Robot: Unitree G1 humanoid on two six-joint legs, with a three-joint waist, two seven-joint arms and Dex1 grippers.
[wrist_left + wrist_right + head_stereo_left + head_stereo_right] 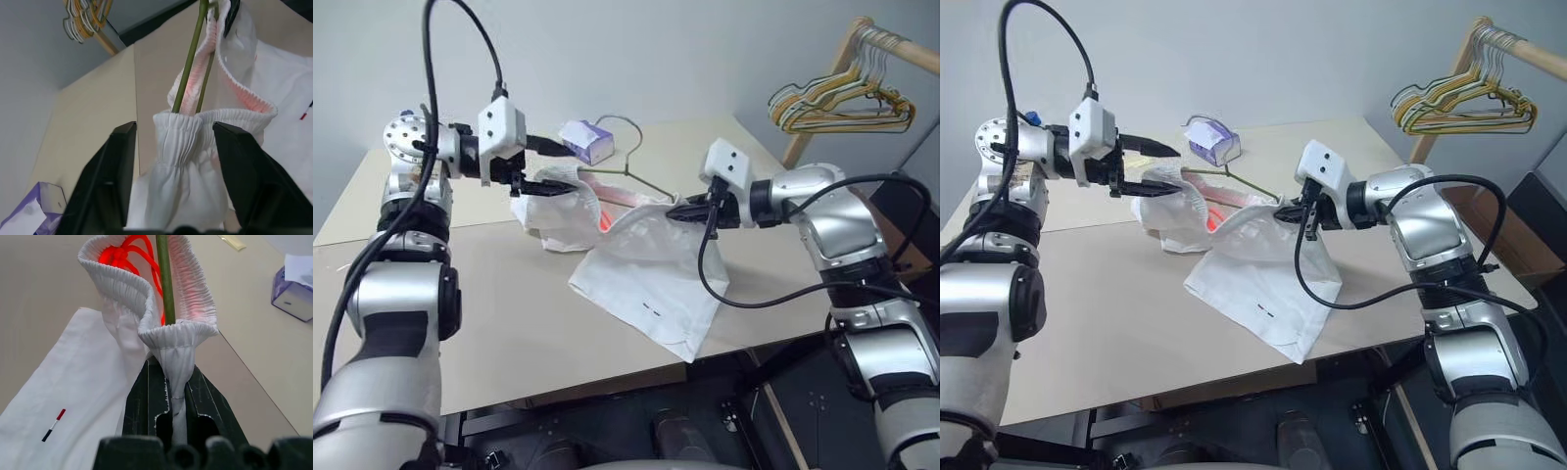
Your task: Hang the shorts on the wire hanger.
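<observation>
Shorts hang half-lifted above the table, their waistband already threaded over the hanger, whose hook rises just beside the tissue box. Right gripper is clamped on the waistband at one end of the hanger. Left gripper stands apart around the waistband's other end, gripping nothing. The threading step looks nearly done; next, the left one probably needs to move clear so the shorts can hang.
</observation>
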